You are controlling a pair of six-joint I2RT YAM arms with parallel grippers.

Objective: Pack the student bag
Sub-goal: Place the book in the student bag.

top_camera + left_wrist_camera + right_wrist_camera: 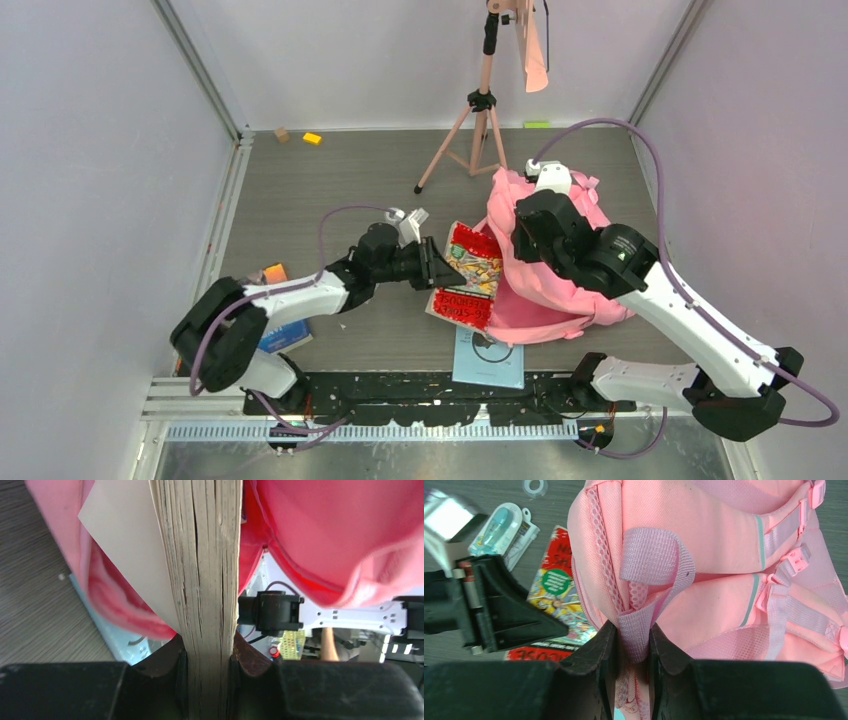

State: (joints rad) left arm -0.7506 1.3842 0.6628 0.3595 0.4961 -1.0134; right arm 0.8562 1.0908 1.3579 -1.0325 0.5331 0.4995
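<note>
The pink student bag (560, 285) lies right of centre on the table. My right gripper (522, 232) is shut on its pale pink webbing handle (651, 580) at the bag's upper left edge and holds the fabric up. My left gripper (440, 268) is shut on a thick book with a red, picture-covered front (468, 275). The book's right side lies at the bag's opening. In the left wrist view the book's page edges (207, 580) run up between the jaws into the pink fabric (340, 535). In the right wrist view the cover (555, 592) shows left of the bag (704, 535).
A light blue booklet (488, 358) lies at the near edge below the bag. A packaged item (504, 530) and a tape ring (535, 487) lie beyond the book. A pink tripod (478, 120) stands at the back. An orange object (274, 272) and a blue book (285, 338) lie by the left arm.
</note>
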